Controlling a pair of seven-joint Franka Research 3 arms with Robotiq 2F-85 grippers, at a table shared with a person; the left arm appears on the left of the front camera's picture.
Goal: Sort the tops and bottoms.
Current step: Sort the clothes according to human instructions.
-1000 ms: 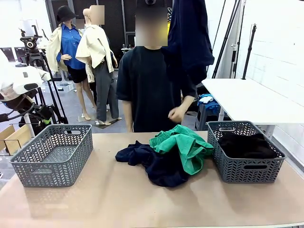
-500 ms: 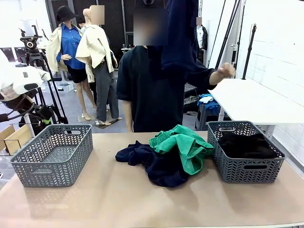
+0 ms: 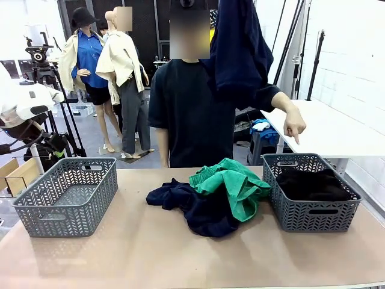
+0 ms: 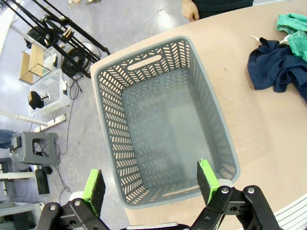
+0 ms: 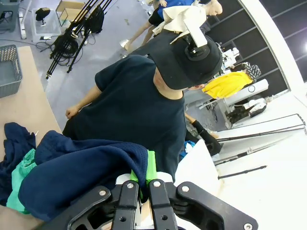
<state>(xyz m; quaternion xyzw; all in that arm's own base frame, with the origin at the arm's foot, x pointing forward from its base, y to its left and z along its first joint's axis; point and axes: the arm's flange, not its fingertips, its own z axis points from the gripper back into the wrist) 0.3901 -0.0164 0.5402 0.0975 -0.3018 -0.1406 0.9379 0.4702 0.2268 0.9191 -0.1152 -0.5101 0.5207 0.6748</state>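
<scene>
- Navy garment (image 5: pixel 81 167) hangs clamped in the right hand (image 5: pixel 144 175), high above the surface.
- Left hand (image 4: pixel 149 182) sits spread apart over the grey basket (image 4: pixel 111 120) at the left edge.

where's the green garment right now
In the front view the green garment lies on the table right of centre, draped over a dark blue garment and just left of the right-hand basket.

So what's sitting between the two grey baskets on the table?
Front view: a navy garment with a green garment partly over it, between the left basket and the right basket; bare tabletop either side.
</scene>
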